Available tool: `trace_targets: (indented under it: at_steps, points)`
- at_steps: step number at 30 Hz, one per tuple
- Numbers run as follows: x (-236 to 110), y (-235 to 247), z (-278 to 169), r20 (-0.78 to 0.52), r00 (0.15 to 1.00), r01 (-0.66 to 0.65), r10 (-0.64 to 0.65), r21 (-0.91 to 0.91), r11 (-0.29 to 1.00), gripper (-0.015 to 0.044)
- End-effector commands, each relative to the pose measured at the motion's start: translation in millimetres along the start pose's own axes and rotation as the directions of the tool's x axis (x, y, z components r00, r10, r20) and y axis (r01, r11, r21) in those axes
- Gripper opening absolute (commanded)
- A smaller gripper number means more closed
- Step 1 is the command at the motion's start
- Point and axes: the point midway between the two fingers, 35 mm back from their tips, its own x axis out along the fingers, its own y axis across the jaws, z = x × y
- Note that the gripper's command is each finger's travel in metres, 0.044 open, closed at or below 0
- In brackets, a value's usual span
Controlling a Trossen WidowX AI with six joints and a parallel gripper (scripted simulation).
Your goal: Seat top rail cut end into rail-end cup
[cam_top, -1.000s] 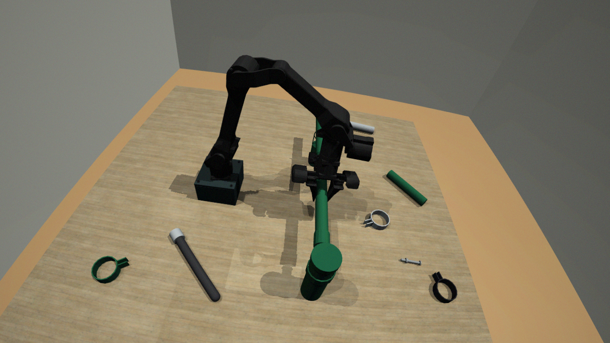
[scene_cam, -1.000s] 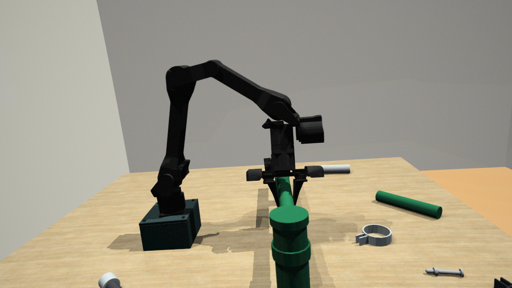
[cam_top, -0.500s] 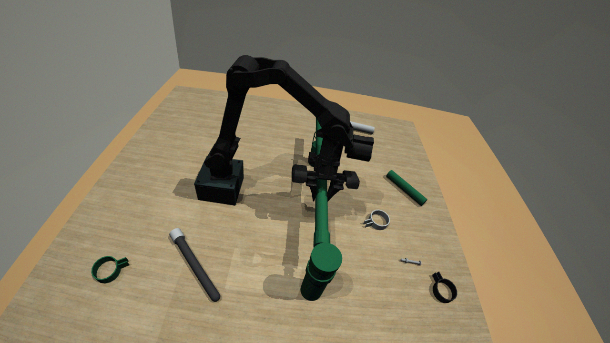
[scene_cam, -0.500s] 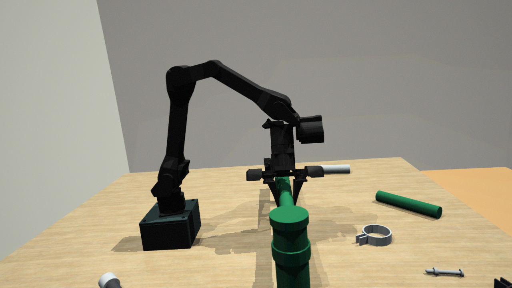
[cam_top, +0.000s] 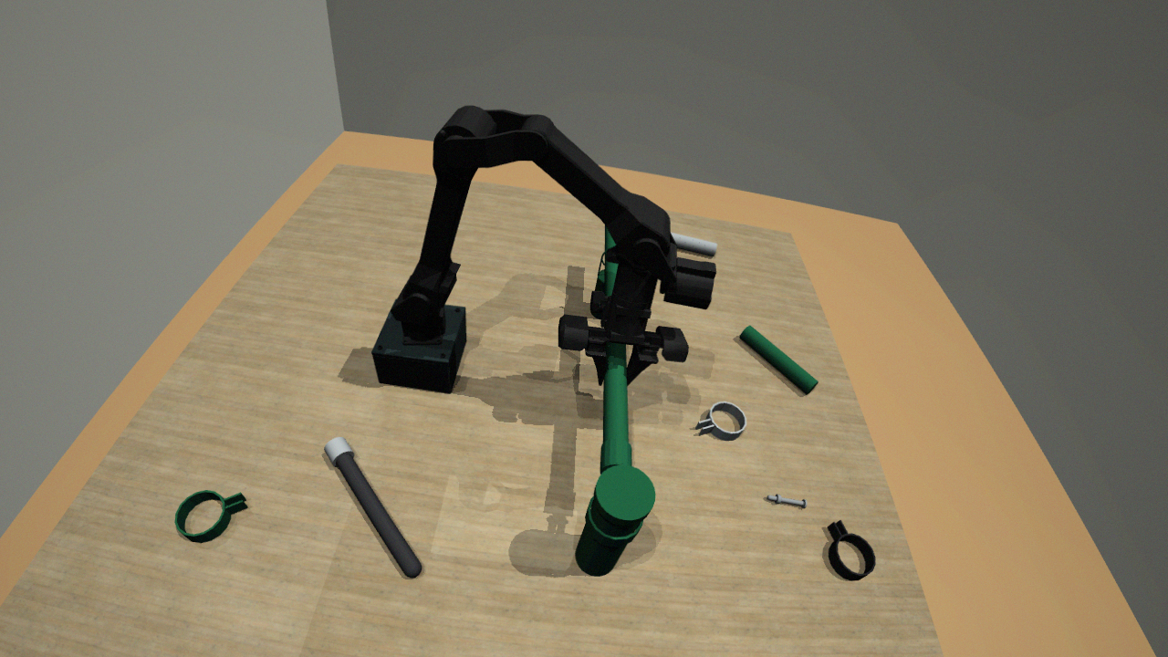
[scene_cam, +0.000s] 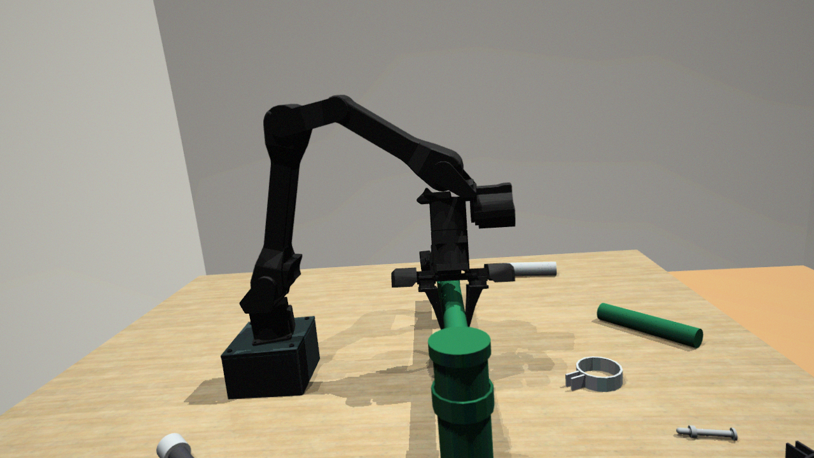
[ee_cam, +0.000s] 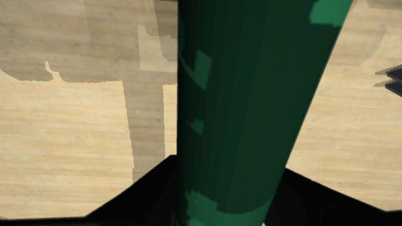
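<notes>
The green top rail point(cam_top: 615, 408) point(scene_cam: 452, 301) point(ee_cam: 245, 110) runs level above the table towards the big green post point(cam_top: 599, 555) point(scene_cam: 463, 436). Its near end meets the rail-end cup point(cam_top: 613, 455) just under the post cap point(cam_top: 624, 493) point(scene_cam: 459, 344); how deep it sits I cannot tell. The brace band point(cam_top: 609, 537) point(scene_cam: 462, 394) sits high on the post, just below the cap. My gripper point(cam_top: 618, 360) point(scene_cam: 454, 310) comes down from above and is shut on the rail near its middle. The rail's far end and the loop cap are hidden behind the arm.
Loose parts lie on the table: a short green pipe point(cam_top: 777, 359) point(scene_cam: 648, 324), a grey band point(cam_top: 725, 420) point(scene_cam: 596, 369), a bolt point(cam_top: 786, 500) point(scene_cam: 707, 432), a black band point(cam_top: 850, 555), a green band point(cam_top: 202, 515), a black pipe point(cam_top: 377, 510), a grey pipe point(cam_top: 693, 242) point(scene_cam: 533, 268). The arm base point(cam_top: 419, 347) point(scene_cam: 270, 364) stands left.
</notes>
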Motion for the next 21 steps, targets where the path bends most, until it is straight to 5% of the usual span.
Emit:
trace_targets:
  at_steps: [1,21]
  points:
    - [-2.6,-0.3,-4.3,-0.013,1.000,0.002,-0.002,0.000,1.000,0.0000]
    - [-3.5,-0.4,-6.5,-0.013,1.000,0.002,-0.002,0.000,1.000,0.0000]
